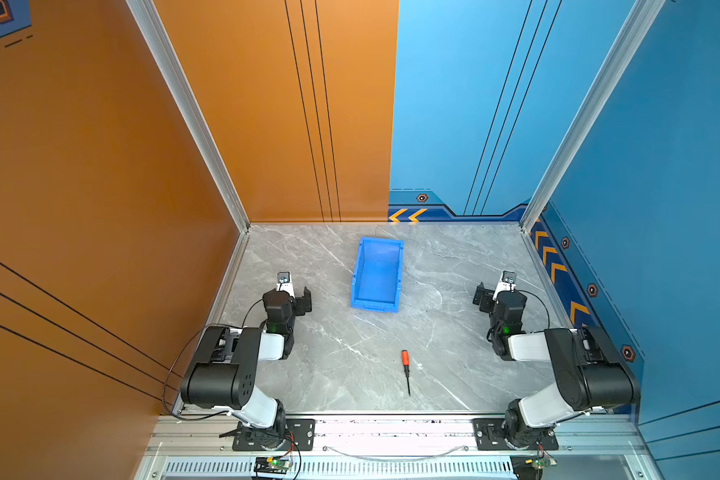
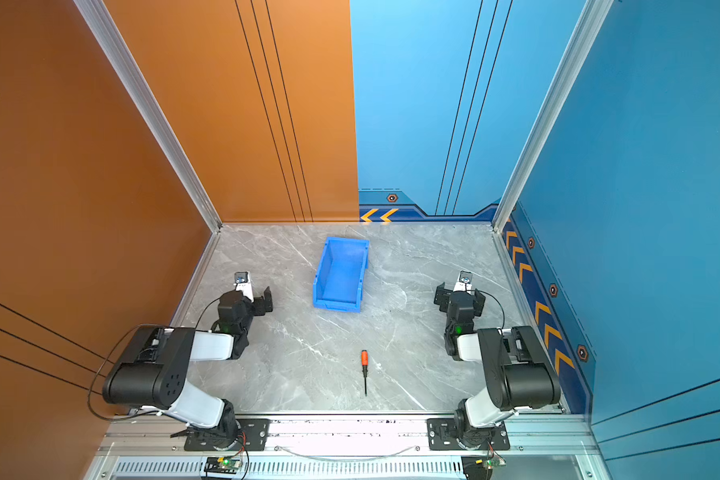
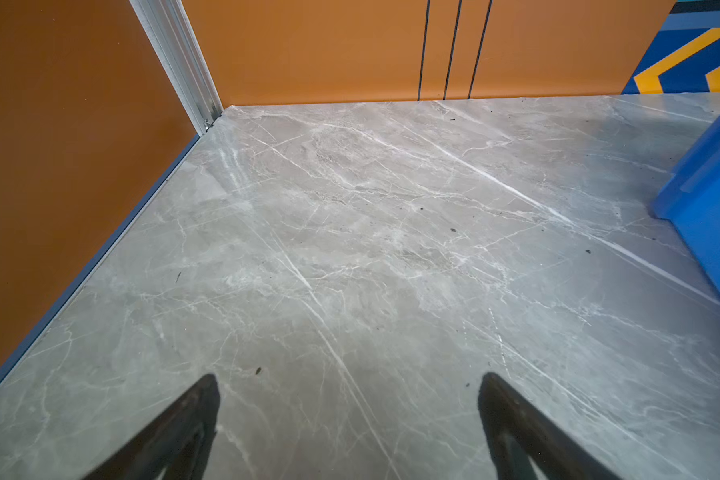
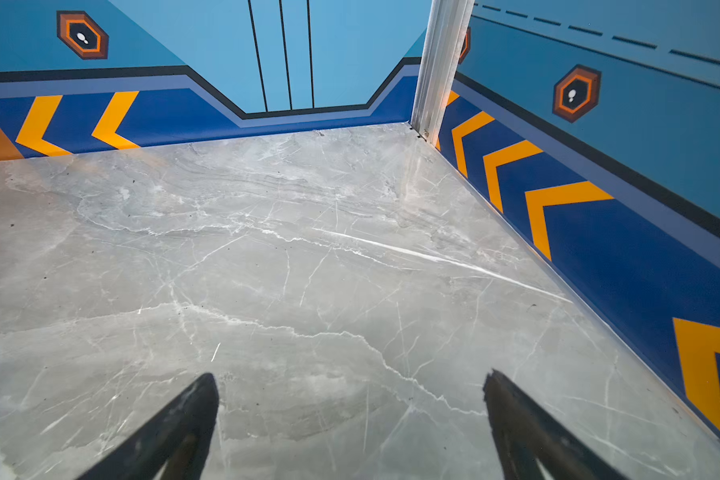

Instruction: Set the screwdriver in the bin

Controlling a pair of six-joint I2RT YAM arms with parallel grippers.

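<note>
Robot lab cell, walled by orange and blue panels [image 1: 80, 166] (chevron-striped), aluminium profile [image 1: 188, 108] at corners, arms [image 1: 242, 357] bolted along the worktop's [image 1: 350, 340] near edge.

In both top views the whole cell is seen from high above the arm bases, far off, looking steeply down on the table [image 1: 350, 353]; nearly the same scene is shared by the two. Each wrist view is taken from just behind its claw, low and close over the tabletop, facing forward. Ahead of the left claw [image 3: 350, 377] the orange walls [image 3: 329, 50] are faced, with the bin [image 3: 711, 199] caught on its inner side; ahead of the right claw [image 4: 352, 374] the blue walls [image 4: 350, 41] are faced
</note>
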